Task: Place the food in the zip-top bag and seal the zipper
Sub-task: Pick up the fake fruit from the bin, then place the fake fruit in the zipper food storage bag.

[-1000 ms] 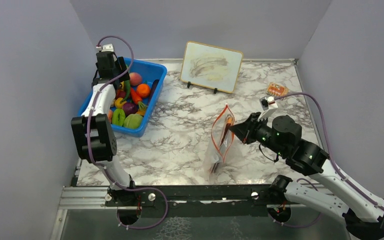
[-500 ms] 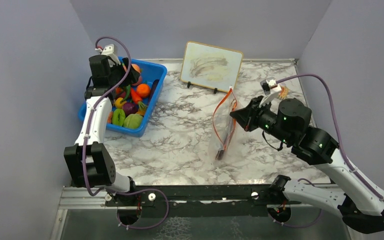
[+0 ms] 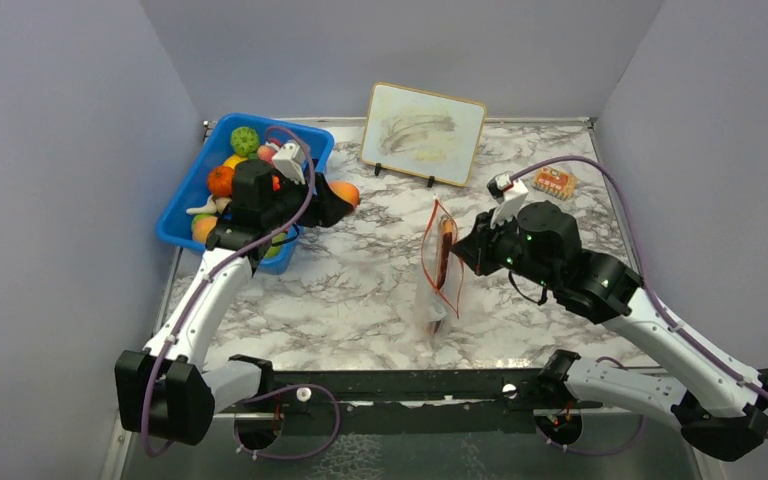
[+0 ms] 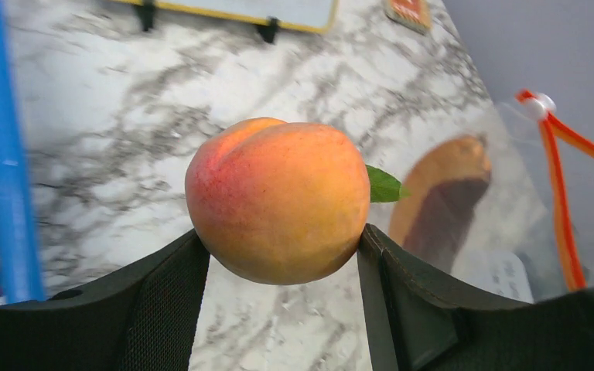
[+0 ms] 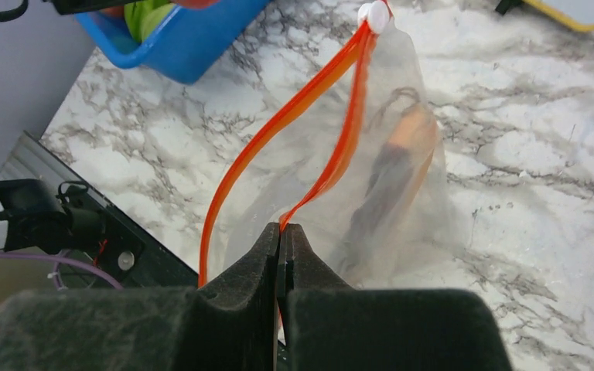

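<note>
Our right pincer (image 5: pixel 280 232) is pressed together on the thin orange-red zipper strip (image 5: pixel 278 127), pinching one lip of the clear floppy zip-top bag (image 5: pixel 402 100) and holding its mouth up and gaping. The bag's lower end reaches down to the white grey-veined marble tabletop (image 3: pixel 360 290). Inside the bag we see one long orange-and-brown food piece (image 5: pixel 398 166), and a small white slider tab (image 5: pixel 375 14) sits at the strip's far end.

To the left of the bag and a little farther back, our left pincer (image 4: pixel 281 246) is spread wide around a glossy orange-pink toy peach (image 4: pixel 278 197) with a small green leaf, a finger pressing on each side, holding it above the tabletop well apart from the bag.

Farther left of the bag stands the blue rigid plastic bin (image 3: pixel 188 190), holding more toy food, among it a green bumpy ball (image 3: pixel 245 140) and a round orange (image 3: pixel 221 180).

Beyond the bag, a pale yellow-framed board (image 3: pixel 423 120) leans on black feet, and to the bag's far right lies a small orange packet (image 3: pixel 554 180).
</note>
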`<control>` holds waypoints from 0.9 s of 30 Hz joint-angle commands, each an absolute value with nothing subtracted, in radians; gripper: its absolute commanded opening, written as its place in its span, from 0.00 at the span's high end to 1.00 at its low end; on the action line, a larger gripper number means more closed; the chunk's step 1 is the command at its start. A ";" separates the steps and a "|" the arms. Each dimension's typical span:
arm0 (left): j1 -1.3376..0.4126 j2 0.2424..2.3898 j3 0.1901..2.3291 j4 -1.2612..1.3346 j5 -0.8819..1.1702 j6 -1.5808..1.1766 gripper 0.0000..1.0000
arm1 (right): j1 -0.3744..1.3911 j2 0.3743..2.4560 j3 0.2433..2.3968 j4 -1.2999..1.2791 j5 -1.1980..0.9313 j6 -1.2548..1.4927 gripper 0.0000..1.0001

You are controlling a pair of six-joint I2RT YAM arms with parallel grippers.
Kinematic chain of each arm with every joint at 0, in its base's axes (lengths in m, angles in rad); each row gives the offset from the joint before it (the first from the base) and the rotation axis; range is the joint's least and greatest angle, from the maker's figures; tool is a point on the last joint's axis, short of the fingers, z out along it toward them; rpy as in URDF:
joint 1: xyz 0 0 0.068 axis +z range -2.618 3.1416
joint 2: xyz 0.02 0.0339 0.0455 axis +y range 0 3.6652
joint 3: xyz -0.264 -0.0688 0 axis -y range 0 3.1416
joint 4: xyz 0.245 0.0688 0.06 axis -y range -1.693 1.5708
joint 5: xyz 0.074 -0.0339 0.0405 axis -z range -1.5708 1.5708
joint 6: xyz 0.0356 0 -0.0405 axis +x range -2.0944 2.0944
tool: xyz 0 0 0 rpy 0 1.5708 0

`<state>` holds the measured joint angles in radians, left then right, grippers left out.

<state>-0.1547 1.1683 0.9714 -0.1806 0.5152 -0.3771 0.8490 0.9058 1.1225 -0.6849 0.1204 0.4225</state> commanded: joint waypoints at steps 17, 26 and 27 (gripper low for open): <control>-0.364 0.907 0.838 -0.044 0.694 -0.591 0.60 | 0.847 0.857 0.894 -0.328 -0.059 0.637 0.99; -0.433 0.883 0.811 0.056 0.708 -0.707 0.60 | 0.848 0.834 0.877 -0.329 -0.047 0.656 0.99; -0.445 0.882 0.807 0.074 0.705 -0.722 0.60 | 0.848 0.833 0.875 -0.331 -0.044 0.656 0.99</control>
